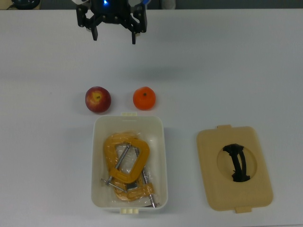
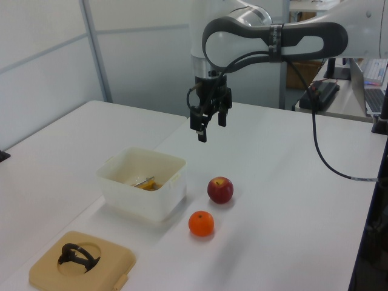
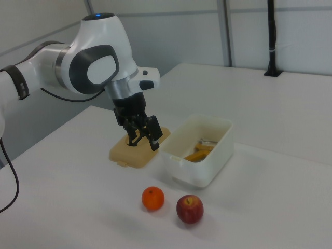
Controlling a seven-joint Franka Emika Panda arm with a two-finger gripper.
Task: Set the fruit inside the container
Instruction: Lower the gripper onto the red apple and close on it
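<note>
Hovering wide-open jaws (image 1: 114, 37) above table, apple (image 1: 98, 99) and tangerine (image 1: 144, 98) beside container (image 1: 102, 142)

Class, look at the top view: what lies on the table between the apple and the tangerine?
Nothing: in the top view, only bare white table separates the apple and the tangerine.

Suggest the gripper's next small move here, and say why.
Probably lower the open gripper toward one fruit, say the tangerine. Both it and the apple sit on the table just outside the container, which holds only clamps, and the gripper hangs above the table, empty.
</note>
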